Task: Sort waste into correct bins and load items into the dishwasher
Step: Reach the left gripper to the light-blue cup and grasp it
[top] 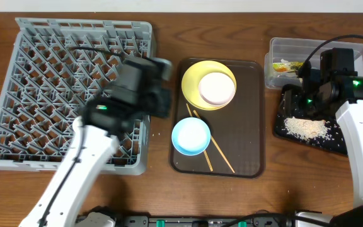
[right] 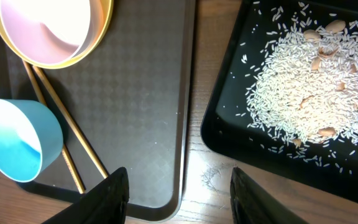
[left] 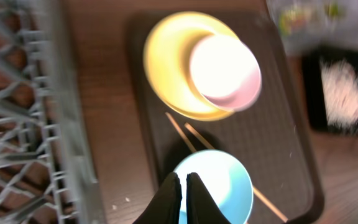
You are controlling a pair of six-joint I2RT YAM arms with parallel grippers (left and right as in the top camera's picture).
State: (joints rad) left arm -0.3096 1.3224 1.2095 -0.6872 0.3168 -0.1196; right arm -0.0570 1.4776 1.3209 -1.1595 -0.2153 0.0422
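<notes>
The grey dish rack fills the left. On the brown serving tray sit the yellow plate with the white bowl on it, the light blue cup and the chopsticks. My left gripper is shut and empty, above the gap left of the serving tray, by the rack's right edge. My right gripper is open and empty over the gap between the serving tray and the black tray, which holds the rice. The wrapper lies in the clear tub. The small white cup is out of view.
The left arm reaches across the rack's front right corner. The right arm stands at the right table edge, over the black tray. Bare wood lies in front of the trays.
</notes>
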